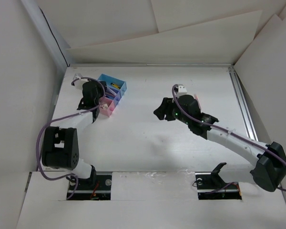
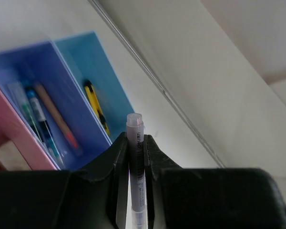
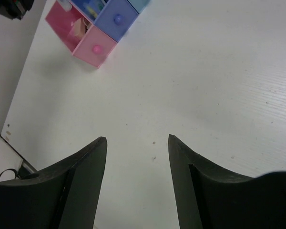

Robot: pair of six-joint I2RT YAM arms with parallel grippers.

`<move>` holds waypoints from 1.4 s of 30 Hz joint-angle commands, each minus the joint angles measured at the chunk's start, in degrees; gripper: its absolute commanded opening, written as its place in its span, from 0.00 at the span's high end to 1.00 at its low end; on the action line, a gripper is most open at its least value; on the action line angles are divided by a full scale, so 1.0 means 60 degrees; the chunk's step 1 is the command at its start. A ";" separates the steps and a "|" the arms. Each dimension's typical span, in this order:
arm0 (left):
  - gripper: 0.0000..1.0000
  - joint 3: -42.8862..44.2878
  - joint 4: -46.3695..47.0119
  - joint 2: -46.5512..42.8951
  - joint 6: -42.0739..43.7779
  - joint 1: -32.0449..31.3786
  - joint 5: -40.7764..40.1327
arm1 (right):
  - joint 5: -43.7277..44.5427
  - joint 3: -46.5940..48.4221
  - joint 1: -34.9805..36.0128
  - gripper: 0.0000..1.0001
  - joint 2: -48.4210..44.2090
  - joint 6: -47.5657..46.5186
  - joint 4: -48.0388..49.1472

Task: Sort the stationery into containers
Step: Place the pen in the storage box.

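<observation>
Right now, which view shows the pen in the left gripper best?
Left wrist: the pen stands clamped in the left gripper, cap end up, close and sharp. Top external shows only that gripper over the bins; the pen is hidden. Right wrist shows the bins' fronts and the table, but only the end of the pen.

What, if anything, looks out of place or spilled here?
Nothing stands out. The bins stand upright with pens lying inside, the left gripper grips one pen, and the right gripper is open and empty.
</observation>
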 commanded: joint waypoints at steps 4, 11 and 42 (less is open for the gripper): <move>0.96 0.1483 -0.0683 0.1148 -0.0279 0.0536 -0.1243 | -0.0377 -0.0011 -0.0020 0.40 -0.0243 0.0074 0.0245; 0.96 0.2276 -0.1239 0.2043 -0.0177 0.0537 -0.2019 | -0.0568 -0.0011 -0.0107 0.40 -0.0243 0.0074 0.0347; 0.63 0.1444 -0.0918 0.1680 0.0102 0.0450 -0.2327 | -0.0861 -0.0362 -0.0898 0.40 -0.0593 0.0074 0.0523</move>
